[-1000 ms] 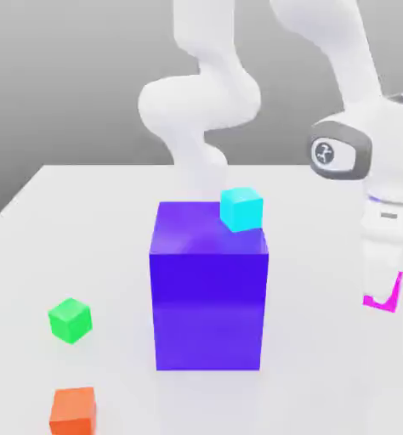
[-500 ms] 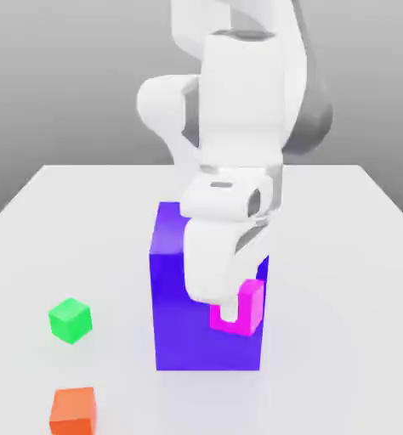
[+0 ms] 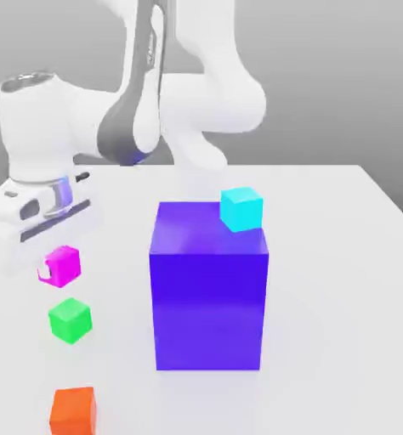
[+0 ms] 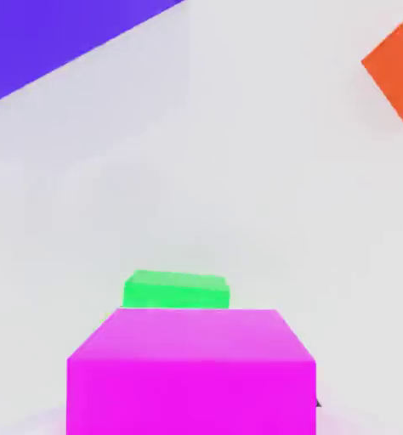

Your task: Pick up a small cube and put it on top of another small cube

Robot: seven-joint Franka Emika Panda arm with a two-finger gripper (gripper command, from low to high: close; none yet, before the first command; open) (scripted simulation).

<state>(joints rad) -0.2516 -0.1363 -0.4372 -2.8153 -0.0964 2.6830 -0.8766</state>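
Note:
The small magenta cube (image 3: 65,264) hangs in the air at the exterior view's left, with my gripper (image 3: 52,268) shut on it. It is held just above the small green cube (image 3: 70,320), which rests on the white table. In the hand view the magenta cube (image 4: 190,370) fills the near field and the green cube (image 4: 176,290) peeks out just past it. The white hand (image 3: 36,208) sits above the held cube.
A big purple-blue block (image 3: 209,285) stands mid-table with a cyan cube (image 3: 241,209) on its top corner. An orange cube (image 3: 73,410) lies near the front, below the green one in the exterior view, and shows in the hand view as the orange cube (image 4: 399,72).
The arm swung from the exterior view's right, across the front of the purple-blue block, to the left, carrying the magenta cube to a spot just above the green cube.

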